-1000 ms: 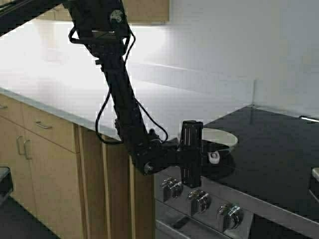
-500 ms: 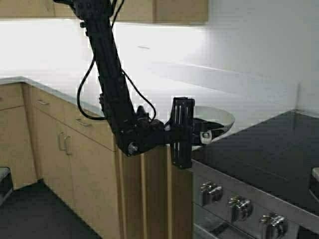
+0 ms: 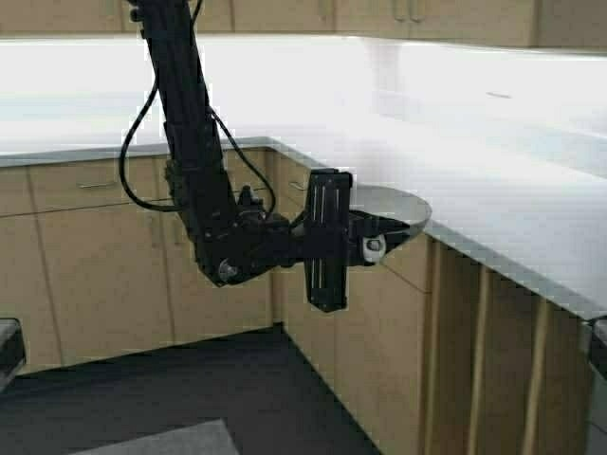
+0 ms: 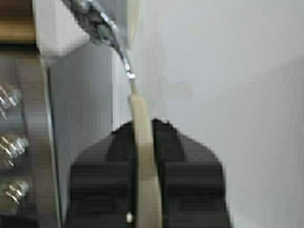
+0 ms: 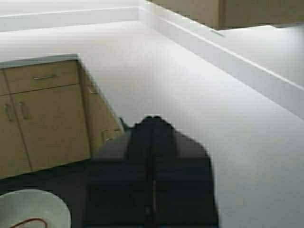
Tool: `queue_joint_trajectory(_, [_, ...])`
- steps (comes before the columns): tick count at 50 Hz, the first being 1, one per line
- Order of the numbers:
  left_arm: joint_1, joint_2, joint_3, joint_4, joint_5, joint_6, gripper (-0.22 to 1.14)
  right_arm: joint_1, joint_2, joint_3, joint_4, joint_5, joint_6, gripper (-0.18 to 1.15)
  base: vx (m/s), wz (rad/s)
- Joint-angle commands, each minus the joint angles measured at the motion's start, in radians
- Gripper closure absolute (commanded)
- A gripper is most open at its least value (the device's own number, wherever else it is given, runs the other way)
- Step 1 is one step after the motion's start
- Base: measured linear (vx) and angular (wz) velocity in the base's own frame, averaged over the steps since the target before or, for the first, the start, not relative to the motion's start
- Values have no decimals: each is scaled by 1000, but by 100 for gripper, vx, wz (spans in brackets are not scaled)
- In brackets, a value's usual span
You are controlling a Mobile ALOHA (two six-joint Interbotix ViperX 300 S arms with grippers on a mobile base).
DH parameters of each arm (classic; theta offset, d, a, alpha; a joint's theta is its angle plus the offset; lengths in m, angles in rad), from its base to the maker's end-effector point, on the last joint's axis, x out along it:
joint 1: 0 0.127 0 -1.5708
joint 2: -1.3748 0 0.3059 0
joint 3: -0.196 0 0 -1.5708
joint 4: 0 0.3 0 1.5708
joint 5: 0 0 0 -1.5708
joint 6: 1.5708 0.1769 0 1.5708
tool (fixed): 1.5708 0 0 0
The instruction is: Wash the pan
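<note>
My left gripper (image 3: 372, 245) is shut on the short pale handle (image 4: 143, 156) of the pan (image 3: 387, 206) and holds it in the air beside the edge of the white countertop (image 3: 503, 199). In the left wrist view the handle runs straight between the two black fingers (image 4: 187, 175), and the pan's shiny edge (image 4: 102, 23) shows beyond them. In the right wrist view the pan (image 5: 28, 209) shows as a white round with a reddish ring mark, close to my shut, empty right gripper (image 5: 153, 118). The right arm is out of the high view.
An L-shaped white counter wraps round the corner over pale wood cabinets (image 3: 95, 265) with drawers and doors. Dark floor (image 3: 190, 398) lies below. Upper cabinets (image 3: 455, 14) hang above. A silver panel with knobs (image 4: 9, 142) shows in the left wrist view.
The robot has turned to its left: the black stove and its knobs have slid out of the high view to the right, and the cabinet corner has come in. The pan stays held.
</note>
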Motion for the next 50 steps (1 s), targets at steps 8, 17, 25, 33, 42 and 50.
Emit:
queue_joint_trajectory(8, [-5, -60, 40, 2, -69, 20, 89, 2, 14, -6, 0, -3, 3, 91, 3, 59])
queue_joint_trajectory(17, [-5, -48, 32, -3, -69, 26, 89, 2, 26, -2, -2, -3, -8, 91, 4, 53])
queue_joint_trajectory(25, [-5, -40, 14, 0, -71, 26, 89, 0, 26, 11, -28, -3, -14, 91, 3, 57])
queue_joint_trajectory(33, [-5, -67, 34, 3, -71, 28, 89, 2, 26, 11, -34, -9, -14, 91, 4, 64])
queue_joint_trajectory(42, [-5, -87, 55, 21, -71, 25, 89, 0, 26, 11, -35, -9, -15, 91, 6, 66])
queue_joint_trajectory(50, [-5, -106, 80, 17, -71, 28, 89, 2, 26, 14, -35, -9, -15, 91, 8, 69])
